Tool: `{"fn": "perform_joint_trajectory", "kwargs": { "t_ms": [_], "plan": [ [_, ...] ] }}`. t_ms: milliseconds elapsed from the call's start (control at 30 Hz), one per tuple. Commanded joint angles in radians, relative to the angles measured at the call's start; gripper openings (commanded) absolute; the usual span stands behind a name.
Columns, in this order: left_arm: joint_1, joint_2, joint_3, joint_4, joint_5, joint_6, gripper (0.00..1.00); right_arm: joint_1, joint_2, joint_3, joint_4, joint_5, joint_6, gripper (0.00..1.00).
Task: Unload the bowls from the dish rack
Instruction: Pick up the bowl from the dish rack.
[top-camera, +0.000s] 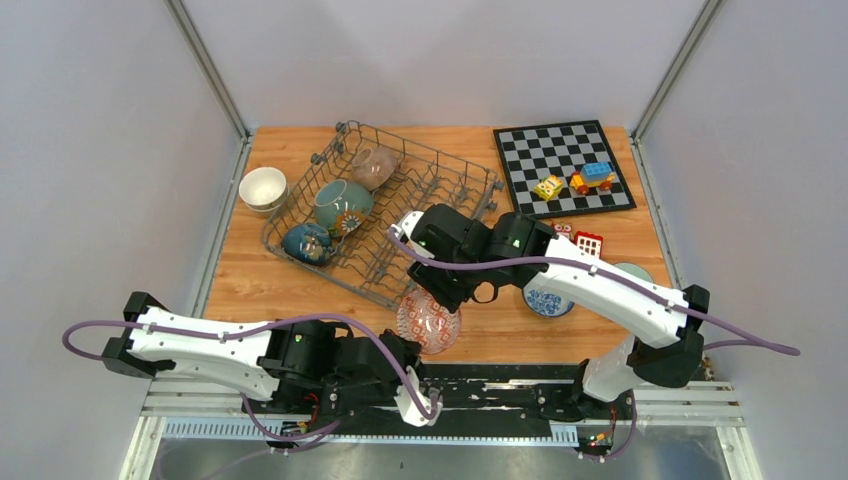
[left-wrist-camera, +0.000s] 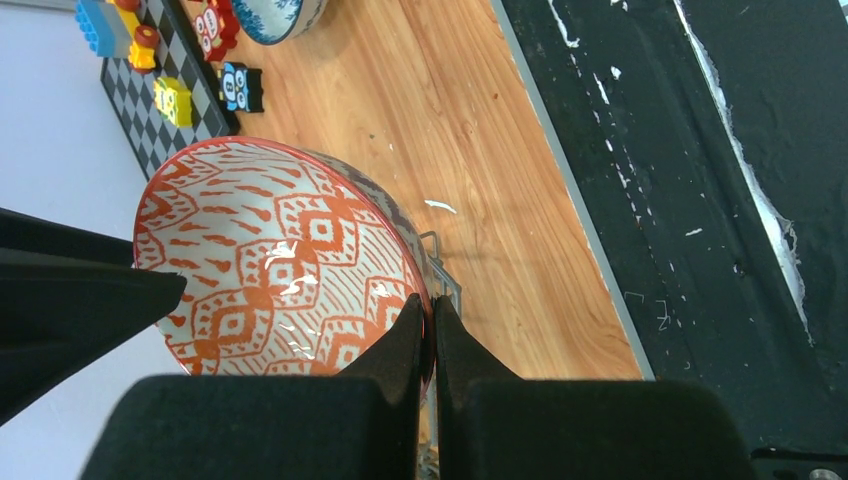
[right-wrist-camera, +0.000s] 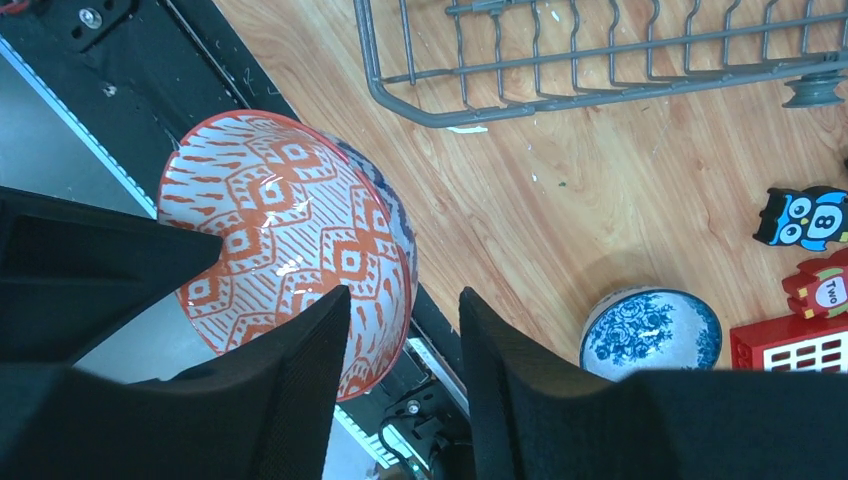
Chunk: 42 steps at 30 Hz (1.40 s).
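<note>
while astride bowl (right-wrist-camera: 280, 230) rim, right tool (right-wrist-camera: 405, 300)

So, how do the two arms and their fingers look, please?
Both the left arm and the right arm have white links, black joints and a purple cable looped alongside. The fingers are plain black, broad and wedge-shaped.
</note>
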Motion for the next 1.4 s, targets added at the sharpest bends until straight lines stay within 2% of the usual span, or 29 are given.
{"fn": "perform_joint_trajectory", "kwargs": {
  "t_ms": [0, 433, 533, 633, 767, 800, 833, 900, 933, 1033, 1100, 1167, 1267, 1367],
  "plan": [
    [-0.014, -0.011, 0.005, 0.015, -0.018, 0.033, 0.0, 0.018, 0.012, -0.011, -0.057, 0.028, -0.022, 0.45],
    [-0.019, -0.025, 0.011, 0.018, -0.023, 0.008, 0.0, 0.021, 0.032, -0.048, -0.041, 0.011, -0.001, 0.31],
    [-0.019, -0.026, 0.008, 0.021, -0.024, -0.002, 0.0, 0.023, 0.037, -0.052, -0.037, -0.008, 0.002, 0.23],
    [-0.019, -0.029, 0.002, 0.033, -0.031, -0.015, 0.0, 0.024, 0.041, -0.054, -0.033, -0.015, 0.008, 0.05],
    [-0.019, -0.04, -0.015, 0.082, -0.077, -0.059, 0.0, 0.023, 0.02, -0.064, -0.023, 0.018, 0.037, 0.04],
    [-0.019, -0.042, -0.021, 0.098, -0.101, -0.078, 0.06, 0.023, 0.008, -0.071, -0.016, 0.038, 0.048, 0.03],
    [-0.019, -0.043, -0.031, 0.114, -0.121, -0.095, 0.17, 0.023, -0.009, -0.08, -0.008, 0.067, 0.061, 0.04],
    [-0.019, -0.051, -0.049, 0.15, -0.188, -0.155, 0.44, 0.016, -0.051, -0.106, 0.01, 0.145, 0.102, 0.04],
    [-0.019, -0.059, -0.056, 0.177, -0.226, -0.187, 0.54, 0.012, -0.08, -0.126, 0.028, 0.181, 0.125, 0.03],
    [-0.018, -0.08, -0.079, 0.279, -0.384, -0.309, 0.97, -0.022, -0.182, -0.233, 0.107, 0.268, 0.202, 0.04],
    [-0.008, -0.076, -0.08, 0.327, -0.478, -0.39, 1.0, -0.041, -0.26, -0.312, 0.171, 0.327, 0.25, 0.04],
    [0.024, -0.059, -0.062, 0.337, -0.511, -0.515, 1.0, -0.059, -0.334, -0.387, 0.23, 0.372, 0.296, 0.04],
    [0.094, -0.039, -0.026, 0.309, -0.424, -0.737, 1.0, -0.082, -0.425, -0.46, 0.267, 0.425, 0.369, 0.03],
    [0.121, -0.029, -0.019, 0.364, -0.38, -0.901, 1.0, -0.101, -0.469, -0.504, 0.271, 0.443, 0.436, 0.04]
  ]
}}
